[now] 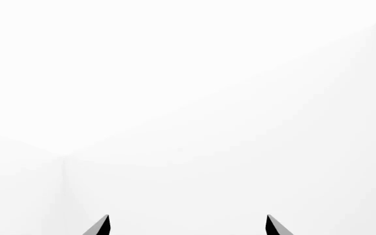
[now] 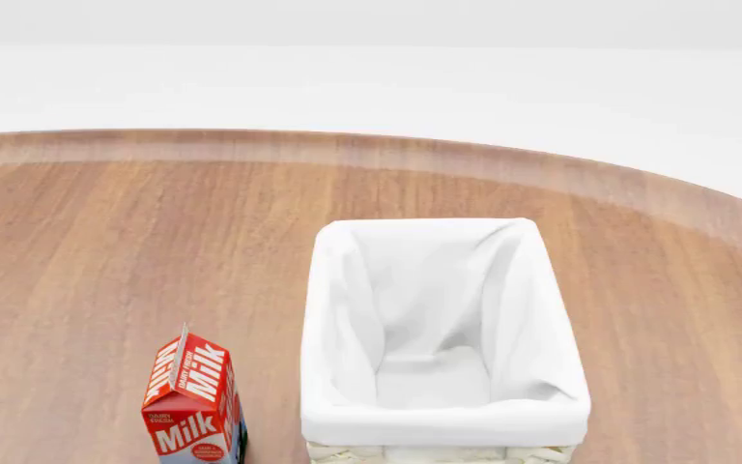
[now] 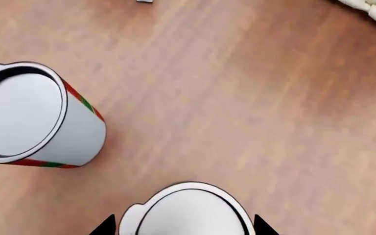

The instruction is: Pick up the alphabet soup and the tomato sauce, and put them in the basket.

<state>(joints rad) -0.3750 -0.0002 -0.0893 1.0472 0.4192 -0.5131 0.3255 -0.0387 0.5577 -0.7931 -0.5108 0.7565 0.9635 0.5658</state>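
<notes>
The tomato sauce (image 3: 41, 115), a can with a red and green label and a silvery top, stands on the wooden table in the right wrist view. A second can (image 3: 191, 213) shows only its silvery-white top; its label is hidden, so I cannot tell whether it is the alphabet soup. My right gripper (image 3: 182, 226) is open, with one fingertip on each side of that top. The basket (image 2: 442, 420), cream wicker with a white cloth lining, holds nothing; its corner also shows in the right wrist view (image 3: 371, 10). My left gripper (image 1: 188, 225) is open and empty against plain white.
A red and white milk carton (image 2: 197, 406) stands just left of the basket at the table's near side. The round wooden table (image 2: 152, 242) stretches behind, its far edge curving across the head view. Neither arm shows in the head view.
</notes>
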